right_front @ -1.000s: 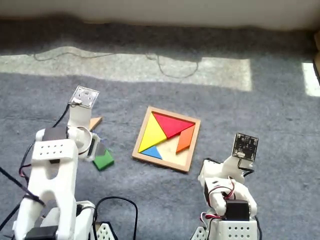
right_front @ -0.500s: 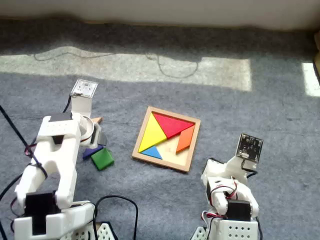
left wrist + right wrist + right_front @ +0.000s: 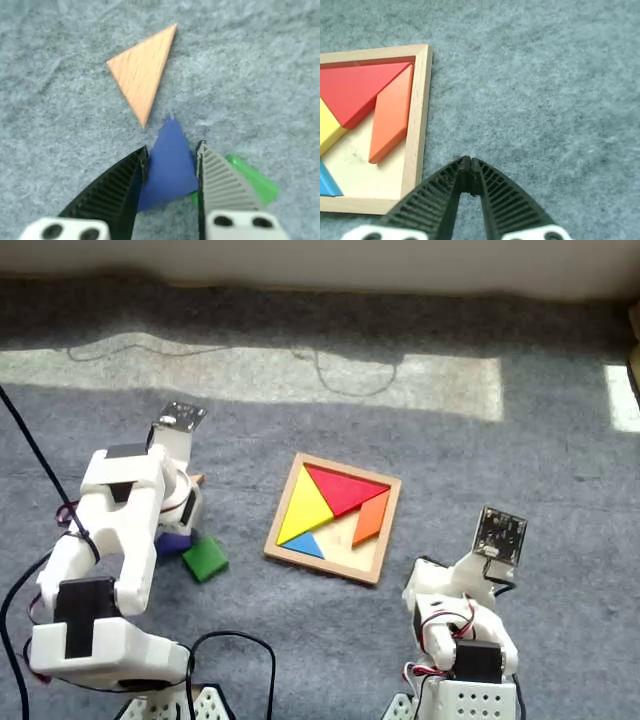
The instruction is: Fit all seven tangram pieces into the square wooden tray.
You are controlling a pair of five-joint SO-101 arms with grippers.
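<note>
Near the carpet's left edge, the left gripper (image 3: 172, 148) straddles the blue triangle (image 3: 170, 172) with jaws spread, probably lining up a pinch. The part-filled tray (image 3: 345, 552) lies mid-carpet, and the right gripper (image 3: 471, 167) rests beside it, pressed together and empty. Over the last second the left arm has come down over the loose pieces, while the right arm has barely stirred.

The things are carried by a grey carpet (image 3: 520, 470), on which the square wooden tray (image 3: 322, 568) is laid flat. A wooden triangle (image 3: 142, 75), a blue triangle (image 3: 170, 165) and a green piece (image 3: 206, 558) are placed close together, apart from the tray. A thin cable (image 3: 330, 375) is seen at the far side.
</note>
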